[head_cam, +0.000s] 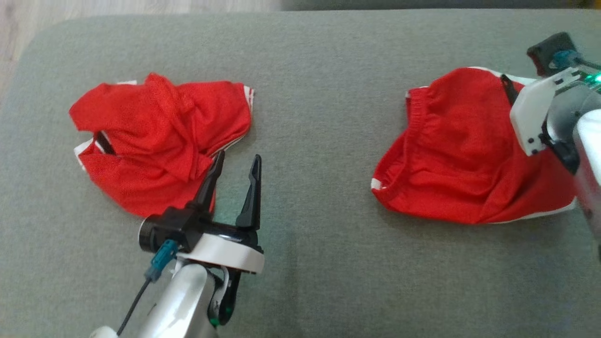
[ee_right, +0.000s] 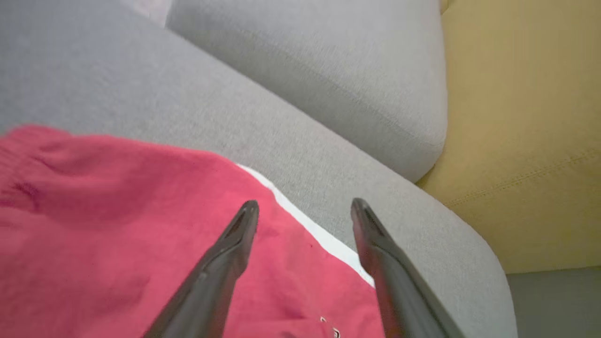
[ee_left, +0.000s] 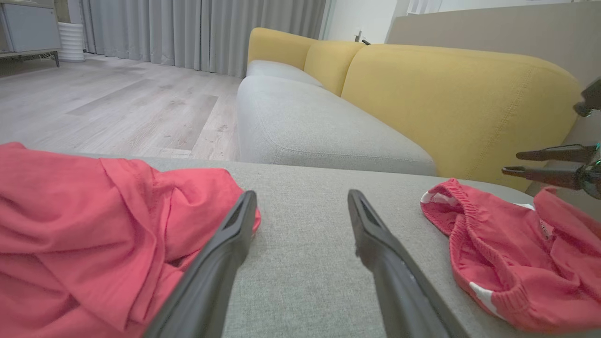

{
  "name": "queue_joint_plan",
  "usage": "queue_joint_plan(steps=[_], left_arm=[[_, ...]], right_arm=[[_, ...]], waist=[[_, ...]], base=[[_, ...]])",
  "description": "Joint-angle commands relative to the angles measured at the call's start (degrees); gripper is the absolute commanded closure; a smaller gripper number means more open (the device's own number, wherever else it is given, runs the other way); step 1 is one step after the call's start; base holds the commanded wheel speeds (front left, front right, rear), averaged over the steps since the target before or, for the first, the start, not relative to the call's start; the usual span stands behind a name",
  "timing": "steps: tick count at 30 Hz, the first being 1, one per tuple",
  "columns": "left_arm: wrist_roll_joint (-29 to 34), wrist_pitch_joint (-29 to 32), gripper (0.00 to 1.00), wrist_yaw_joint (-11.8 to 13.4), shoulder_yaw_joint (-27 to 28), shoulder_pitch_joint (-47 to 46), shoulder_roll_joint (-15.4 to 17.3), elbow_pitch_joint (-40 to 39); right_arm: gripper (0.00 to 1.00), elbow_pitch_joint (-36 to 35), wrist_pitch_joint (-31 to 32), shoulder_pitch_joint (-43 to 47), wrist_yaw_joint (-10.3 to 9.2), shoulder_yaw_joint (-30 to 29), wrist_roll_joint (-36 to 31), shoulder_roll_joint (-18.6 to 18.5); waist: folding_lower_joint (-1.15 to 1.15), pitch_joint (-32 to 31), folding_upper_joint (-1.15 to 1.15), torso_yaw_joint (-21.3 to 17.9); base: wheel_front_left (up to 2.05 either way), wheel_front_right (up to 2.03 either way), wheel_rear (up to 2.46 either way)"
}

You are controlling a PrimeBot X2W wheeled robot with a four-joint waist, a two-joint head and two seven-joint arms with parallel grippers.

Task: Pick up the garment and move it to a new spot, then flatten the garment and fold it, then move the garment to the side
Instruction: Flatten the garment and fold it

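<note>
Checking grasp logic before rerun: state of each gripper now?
Left gripper: open, holding nothing, beside the crumpled red garment.
Right gripper: open, holding nothing, over the red shorts.

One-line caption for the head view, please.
Open left gripper beside a crumpled red garment, open right gripper over a flatter red garment, both on a grey cushion.

Two red garments with white trim lie well apart on a grey cushion point(head_cam: 305, 70). A crumpled garment point(head_cam: 155, 136) is at the left and the shorts point(head_cam: 460, 155) at the right, waistband toward the middle. The left gripper point(head_cam: 238, 158) is at the crumpled garment's near edge, fingers spread. The right gripper point(head_cam: 509, 91) is over the shorts' far right corner, with one dark finger showing against the cloth.
</note>
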Motion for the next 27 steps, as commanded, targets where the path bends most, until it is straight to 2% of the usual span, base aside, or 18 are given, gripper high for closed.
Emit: queue_joint_plan(steps=[1, 7, 12, 16, 18, 23, 27], left_arm=[[0.44, -0.55, 0.0, -0.01, 2.33, -1.4, 0.12, -1.57], [1.17, -0.55, 0.0, -0.31, 3.82, -0.15, 0.12, -1.57], [1.44, -0.55, 0.0, -0.47, 4.82, 1.0, 0.12, -2.1], [1.57, -0.55, 0.0, -0.58, 5.28, 2.0, 0.12, -2.52], [1.53, -0.55, 0.0, -0.63, 5.45, 2.47, 0.12, -2.71], [1.55, -0.55, 0.0, -0.8, 5.36, 3.25, 0.12, -2.73], [1.55, -0.55, 0.0, -0.75, 5.11, 3.53, 0.12, -2.88]], right_arm=[[0.0, -1.13, -2.09, -0.67, -0.04, -1.14, -0.71, 0.72], [0.0, -2.03, -12.8, 4.33, -0.04, -12.14, -4.31, 6.79], [0.0, -7.76, -21.7, 12.59, -0.04, -23.47, -7.15, 14.13], [0.0, -13.18, -25.96, 20.85, -0.04, -29.94, -8.01, 20.02], [0.0, -15.66, -27.21, 24.86, -0.04, -31.52, -7.5, 21.6], [0.0, -19.84, -28.49, 31.69, -0.04, -32.71, -4.52, 22.64], [0.0, -20.91, -26.86, 36.58, -0.04, -30.28, 1.09, 22.71]], waist=[[-0.01, -0.95, 0.0, -1.04], [-0.01, -3.38, 0.0, -4.44], [-0.01, -5.26, 0.0, -7.24], [-0.01, -6.46, 0.0, -9.28], [-0.01, -7.0, 0.0, -10.22], [-0.01, -7.73, 0.0, -11.61], [-0.01, -7.77, 0.0, -12.24]], base=[[0.0, 0.0, 0.0], [0.0, 0.0, 0.0], [0.0, 0.0, 0.0], [0.0, 0.0, 0.0], [0.0, 0.0, 0.0], [0.0, 0.0, 0.0], [0.0, 0.0, 0.0]])
